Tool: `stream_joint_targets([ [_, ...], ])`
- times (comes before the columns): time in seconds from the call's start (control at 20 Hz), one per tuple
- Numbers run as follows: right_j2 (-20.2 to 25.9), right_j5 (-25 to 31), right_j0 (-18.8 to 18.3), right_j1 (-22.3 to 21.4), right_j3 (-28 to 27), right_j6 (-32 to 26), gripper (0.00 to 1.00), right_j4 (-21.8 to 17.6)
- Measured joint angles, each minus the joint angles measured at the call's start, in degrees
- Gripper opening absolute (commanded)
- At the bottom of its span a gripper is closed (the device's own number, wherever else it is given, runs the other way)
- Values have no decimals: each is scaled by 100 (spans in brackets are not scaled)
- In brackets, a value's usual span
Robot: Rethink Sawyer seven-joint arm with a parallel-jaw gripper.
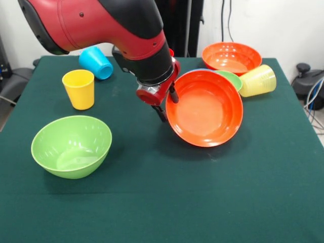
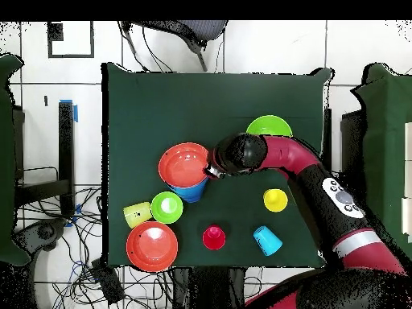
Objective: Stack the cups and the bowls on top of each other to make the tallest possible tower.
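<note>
My gripper (image 1: 168, 105) (image 2: 211, 170) is open at the left rim of a wide orange-red bowl (image 1: 205, 109) (image 2: 185, 163), one finger inside and one outside. The bowl is tilted, its opening towards the front camera. In the overhead view it sits over a big blue bowl (image 2: 191, 192), which the front view almost hides. A small green bowl (image 1: 231, 77) (image 2: 166, 207) stands right behind. A second orange-red bowl (image 1: 232, 56) (image 2: 152, 245) stands beside the pale yellow cup and the small green bowl. The big green bowl (image 1: 71, 146) (image 2: 269, 129) rests upright by itself.
A yellow cup (image 1: 78, 88) (image 2: 275, 199) stands upright. A light blue cup (image 1: 96, 62) (image 2: 266, 240) and a ribbed pale yellow cup (image 1: 258, 81) (image 2: 137, 214) lie on their sides. A red cup (image 2: 214, 236) stands behind my arm.
</note>
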Motion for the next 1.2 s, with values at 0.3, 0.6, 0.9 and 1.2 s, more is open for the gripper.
stream_joint_targets([
  [0.3,98,-2,-321,-58,148,0,100,0],
  [0.6,368,0,-1114,-236,603,0,100,0],
  [0.9,520,0,-1717,-350,823,0,100,-8],
  [1.2,572,0,-1830,-405,838,0,100,-23],
])
